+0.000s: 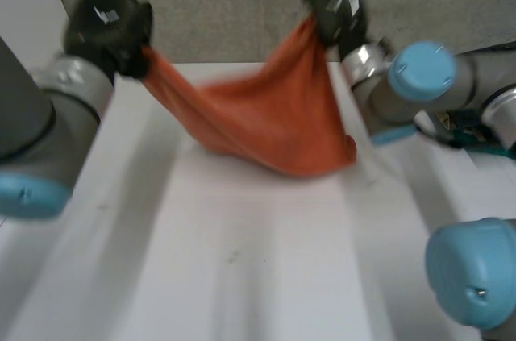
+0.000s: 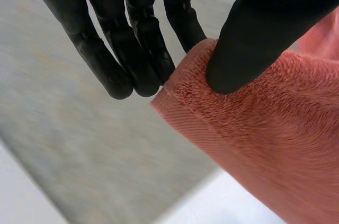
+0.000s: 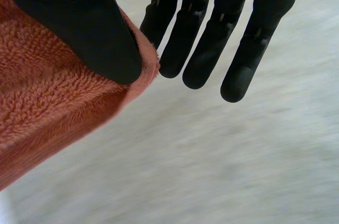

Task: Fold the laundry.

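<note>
An orange terry towel point(image 1: 266, 119) hangs stretched between my two raised hands, its lower part sagging onto the white table point(image 1: 242, 260) at the far side. My left hand point(image 1: 109, 31) pinches one top corner of the towel point(image 2: 265, 128) between thumb point(image 2: 254, 38) and fingers point(image 2: 153, 60). My right hand point(image 1: 334, 4) pinches the other top corner of the towel point(image 3: 47, 107) between thumb point(image 3: 90, 28) and the nearest finger point(image 3: 164, 23); its other fingers stand straight beside the cloth.
A grey wall point(image 1: 242, 2) stands behind the table's far edge. My left arm point(image 1: 40, 131) flanks one side of the table and my right arm point(image 1: 451, 83) the other. The near half of the table lies bare.
</note>
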`<state>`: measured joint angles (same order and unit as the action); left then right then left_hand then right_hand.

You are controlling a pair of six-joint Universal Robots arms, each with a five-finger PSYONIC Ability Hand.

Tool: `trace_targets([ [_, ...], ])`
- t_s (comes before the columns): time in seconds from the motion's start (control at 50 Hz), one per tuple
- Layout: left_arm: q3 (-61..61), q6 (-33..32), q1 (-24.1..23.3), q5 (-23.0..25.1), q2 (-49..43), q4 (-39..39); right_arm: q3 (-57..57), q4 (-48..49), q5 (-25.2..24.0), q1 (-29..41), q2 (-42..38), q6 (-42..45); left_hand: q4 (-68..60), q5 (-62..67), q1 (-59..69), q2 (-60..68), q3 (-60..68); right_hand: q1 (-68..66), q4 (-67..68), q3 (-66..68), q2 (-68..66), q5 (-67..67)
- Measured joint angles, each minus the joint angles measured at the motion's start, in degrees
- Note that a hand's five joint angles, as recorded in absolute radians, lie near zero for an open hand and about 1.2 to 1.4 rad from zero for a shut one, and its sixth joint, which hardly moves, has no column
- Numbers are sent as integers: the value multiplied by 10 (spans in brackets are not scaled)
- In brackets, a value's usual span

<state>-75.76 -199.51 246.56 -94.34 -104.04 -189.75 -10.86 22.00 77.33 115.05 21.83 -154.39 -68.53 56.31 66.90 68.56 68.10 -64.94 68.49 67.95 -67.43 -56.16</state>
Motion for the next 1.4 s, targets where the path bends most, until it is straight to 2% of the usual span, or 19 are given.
trace_targets([
  [0.14, 144, -5, 57, -52, -59, -97, -40, 17, 80, -36, 124, -13, -1, 0, 0, 0, 0, 0, 0, 0, 0, 0],
  [0.24, 168, 11, 79, -66, -75, -106, -147, -26, 97, -56, 215, -11, -1, 0, 0, 1, 0, 0, 0, 0, 0, -6],
  [0.34, 104, 38, 93, -62, -68, -88, -288, -68, 72, -68, 291, -11, -1, 0, 0, 1, 0, 0, 1, 0, 0, -18],
  [0.4, 16, 61, 103, -48, -55, -79, -418, -104, 23, -72, 342, -10, -1, 0, 0, 1, 0, 0, 1, 1, 0, -22],
  [0.48, -86, 77, 112, -19, -46, -85, -535, -143, -28, -73, 367, -5, -2, 0, 0, 1, 0, 0, 1, 1, 0, -22],
  [0.58, -183, 83, 120, 17, -49, -115, -610, -174, -50, -80, 350, 4, -2, 0, 0, 1, 1, 0, 1, 1, 0, -22],
  [0.74, -223, 78, 128, 27, -65, -158, -600, -195, -28, -102, 287, -9, -2, 0, 0, 1, 1, 4, -7, -7, 7, -14],
  [0.78, -221, 78, 129, 24, -66, -160, -591, -199, -20, -106, 280, -21, -2, 0, 0, 1, 1, 35, -59, -56, 58, 36],
  [0.8, -219, 77, 130, 22, -66, -160, -583, -203, -12, -108, 275, -34, -2, 0, 0, 1, 1, 103, -131, -131, 129, 108],
  [0.88, -210, 77, 132, 18, -63, -158, -560, -216, 21, -115, 258, -70, -2, 0, 0, 1, 1, 233, -264, -257, 258, 247],
  [0.98, -201, 76, 134, 17, -60, -152, -527, -262, 75, -129, 236, -113, -2, 0, 0, 1, 1, 312, -352, -347, 339, 341],
  [1.06, -198, 76, 134, 17, -59, -147, -511, -310, 94, -141, 229, -150, -2, 0, 0, 1, 1, 377, -414, -407, 407, 406],
  [1.12, -196, 75, 134, 17, -60, -143, -506, -352, 86, -151, 235, -180, -2, 0, 0, 1, 1, 420, -463, -447, 446, 454],
  [1.22, -192, 70, 140, 16, -59, -139, -514, -393, 34, -164, 255, -179, -2, 0, 0, 1, 1, 491, -529, -529, 519, 522],
  [1.24, -189, 67, 143, 16, -58, -139, -521, -405, 6, -169, 263, -155, -2, 0, 0, 1, 1, 507, -544, -545, 539, 536],
  [1.28, -187, 66, 146, 16, -57, -139, -529, -415, -18, -173, 270, -126, -2, 0, 0, 1, 1, 508, -548, -546, 541, 536],
  [1.3, -185, 65, 150, 16, -57, -138, -539, -426, -43, -178, 278, -83, -2, 0, 0, 1, 1, 508, -548, -546, 541, 536],
  [1.4, -177, 64, 156, 17, -56, -137, -568, -443, -78, -191, 290, 55, -2, 0, 0, 1, 1, 505, -546, -535, 531, 514],
])
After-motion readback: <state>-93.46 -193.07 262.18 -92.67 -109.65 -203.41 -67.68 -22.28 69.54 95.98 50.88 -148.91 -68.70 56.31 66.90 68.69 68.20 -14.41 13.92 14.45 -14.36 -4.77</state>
